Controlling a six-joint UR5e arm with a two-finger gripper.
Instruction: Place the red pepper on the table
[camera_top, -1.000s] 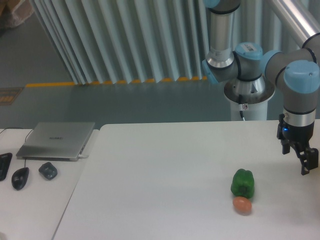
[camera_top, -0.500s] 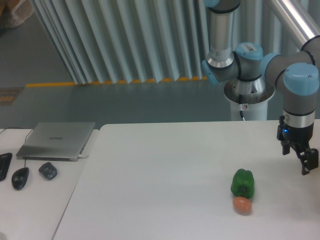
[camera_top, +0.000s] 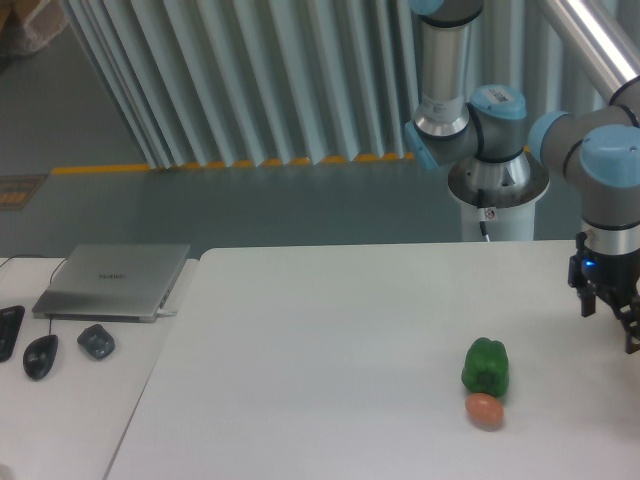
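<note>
Hanging at the right edge, the black two-finger gripper (camera_top: 628, 325) is cut off, grip unclear, well apart from the shiny green bell pepper (camera_top: 487, 367) on the big white table (camera_top: 320, 360).

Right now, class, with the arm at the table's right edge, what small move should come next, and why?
Probably keep sliding right: no red pepper is visible, only the green pepper and the egg-shaped object on the table, and the gripper is partly cut off at the frame's edge.
</note>
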